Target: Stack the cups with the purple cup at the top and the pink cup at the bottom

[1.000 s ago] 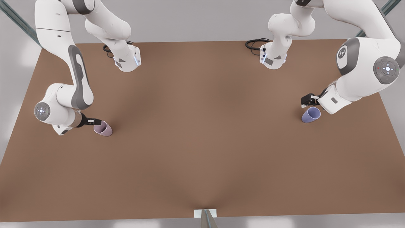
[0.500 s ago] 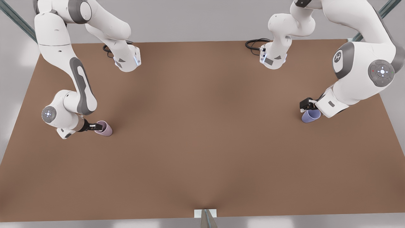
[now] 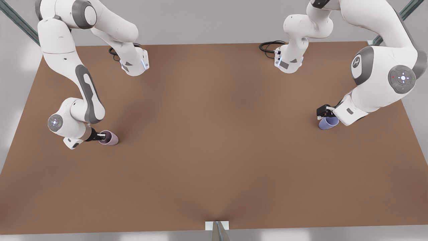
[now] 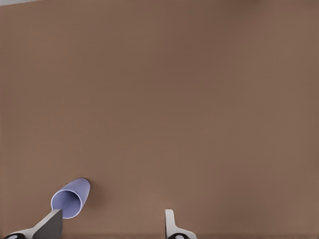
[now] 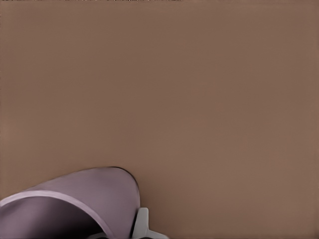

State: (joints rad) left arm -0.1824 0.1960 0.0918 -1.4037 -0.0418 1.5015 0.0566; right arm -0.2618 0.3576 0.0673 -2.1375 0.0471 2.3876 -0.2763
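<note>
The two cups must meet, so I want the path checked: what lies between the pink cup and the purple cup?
Nothing: in the front view only bare brown table stretches between the pink cup and the purple cup.

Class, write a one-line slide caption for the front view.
Two arms reach cups on a brown table: right claw at pink cup, left claw at purple cup.

We count two cups on one brown table [image 3: 214, 140]: one pink cup [image 3: 110, 138] and one purple cup [image 3: 327, 123]. We also count two white arms, each with one gripper.
</note>
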